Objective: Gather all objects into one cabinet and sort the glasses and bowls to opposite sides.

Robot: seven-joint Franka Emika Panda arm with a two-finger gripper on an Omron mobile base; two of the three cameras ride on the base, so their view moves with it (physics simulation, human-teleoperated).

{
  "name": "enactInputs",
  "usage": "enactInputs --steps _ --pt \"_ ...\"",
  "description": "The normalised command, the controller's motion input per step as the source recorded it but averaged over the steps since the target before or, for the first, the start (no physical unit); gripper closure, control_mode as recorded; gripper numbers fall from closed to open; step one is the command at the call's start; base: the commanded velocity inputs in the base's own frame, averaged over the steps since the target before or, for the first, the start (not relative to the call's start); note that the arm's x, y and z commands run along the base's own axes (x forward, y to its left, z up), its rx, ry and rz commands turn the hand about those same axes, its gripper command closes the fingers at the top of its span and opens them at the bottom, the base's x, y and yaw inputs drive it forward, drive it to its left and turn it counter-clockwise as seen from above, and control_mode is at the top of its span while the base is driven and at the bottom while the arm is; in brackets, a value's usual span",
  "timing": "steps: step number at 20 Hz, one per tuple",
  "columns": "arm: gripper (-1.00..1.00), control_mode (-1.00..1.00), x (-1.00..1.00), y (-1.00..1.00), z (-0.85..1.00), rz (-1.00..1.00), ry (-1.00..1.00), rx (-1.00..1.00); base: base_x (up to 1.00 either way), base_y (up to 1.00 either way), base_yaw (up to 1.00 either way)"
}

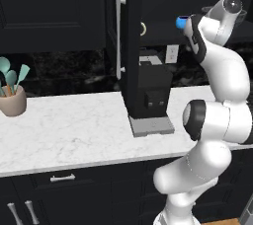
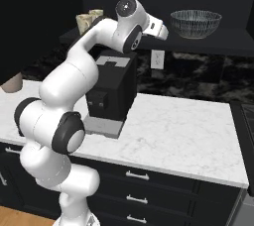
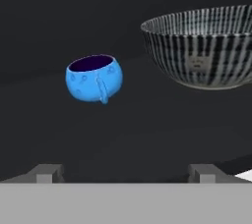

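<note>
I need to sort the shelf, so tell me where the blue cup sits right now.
In the hand view the blue cup stands upright on the cabinet shelf, left of the see-through bowl and apart from it.

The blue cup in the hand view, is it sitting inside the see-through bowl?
No, the blue cup stands apart on the shelf, beside the see-through bowl.

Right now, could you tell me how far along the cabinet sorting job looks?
Not yet done: the see-through bowl, blue cup and two cream mugs all sit on the open black cabinet shelf, mugs at the opposite end from the bowl. In hand: nothing; the gripper is open, facing the shelf. Left: probably just moving the blue cup over to the mugs.
</note>
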Motion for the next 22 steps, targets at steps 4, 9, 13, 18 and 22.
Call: enactInputs --steps 4,9,13,18,22 --pt "-1.00 -1.00 0.36 -0.18 0.00 0.00 0.00 0.06 0.00 0.00 0.00" --pt "-1.00 -1.00 0.15 -0.01 0.00 0.01 0.00 0.06 0.00 0.00 0.00" --pt "-1.00 -1.00 0.18 0.07 0.00 0.03 0.00 0.00 0.00 0.00 0.00" --pt "-1.00 -1.00 0.29 0.00 0.00 0.04 0.00 0.00 0.00 0.00 0.00" --pt "-1.00 -1.00 0.33 0.00 0.00 0.05 0.00 0.00 0.00 0.00 0.00"
